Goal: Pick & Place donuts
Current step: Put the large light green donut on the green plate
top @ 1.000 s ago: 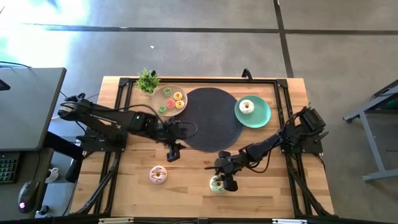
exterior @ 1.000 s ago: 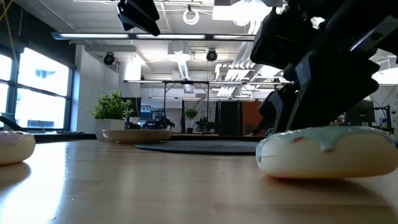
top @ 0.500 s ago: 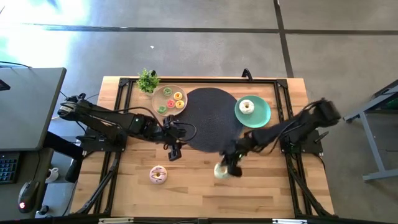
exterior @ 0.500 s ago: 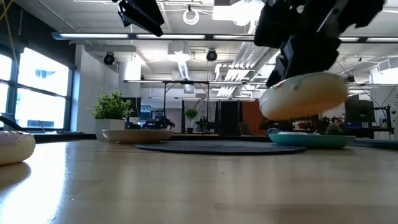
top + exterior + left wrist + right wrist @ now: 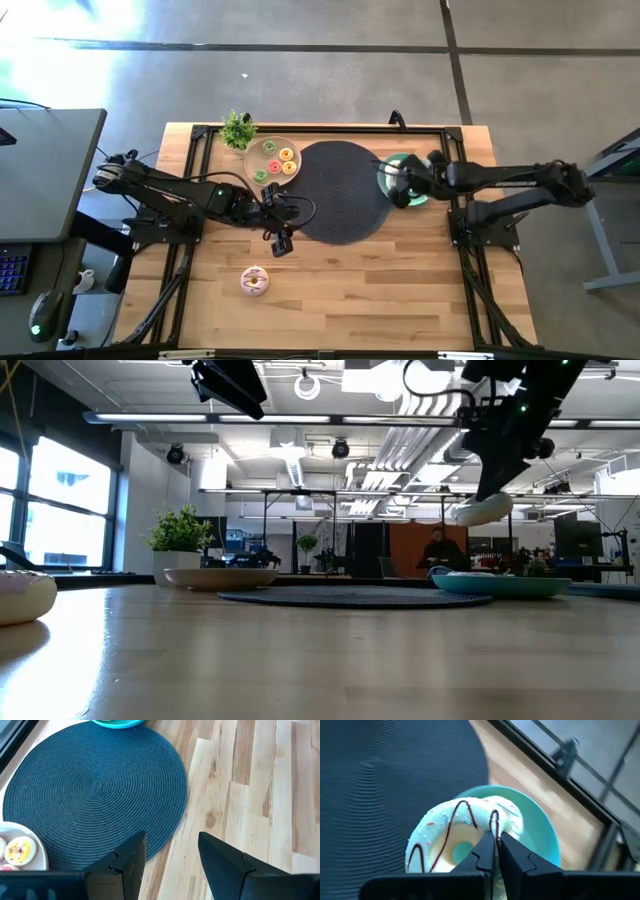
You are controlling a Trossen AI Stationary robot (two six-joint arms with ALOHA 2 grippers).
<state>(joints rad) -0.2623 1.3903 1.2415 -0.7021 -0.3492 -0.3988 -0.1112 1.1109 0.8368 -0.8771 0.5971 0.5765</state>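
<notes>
My right gripper [image 5: 395, 175] is shut on a pale-teal frosted donut [image 5: 437, 837] with brown drizzle, above the teal plate [image 5: 418, 192] at the table's far right. In the low view this donut [image 5: 483, 510] hangs clear above the plate [image 5: 490, 585]. A pink donut [image 5: 255, 281] lies flat on the wood near the front. Several mini donuts [image 5: 274, 160] lie on the beige plate [image 5: 255, 150]. My left gripper [image 5: 280, 240] hovers open at the black mat's near left edge, holding nothing. My right gripper holds the donut by its ring [image 5: 492, 822], on the side beside the hole. The two fingers [image 5: 512, 857] stand nearly together there and hide how they meet it. The donut is lifted clear and hangs tilted below the fingers, over the teal plate.
A round black woven mat [image 5: 340, 190] lies between the two plates. A small green plant [image 5: 238, 128] stands at the far left beside the beige plate. A black frame [image 5: 300, 128] runs along the table's edges. Bare wood [image 5: 400, 290] spreads along the front.
My right gripper has lifted the pale-teal donut off the wood near the table's front edge. It has carried the donut up and toward the far right, until it hangs above the teal plate. The pink donut has stayed in place.
</notes>
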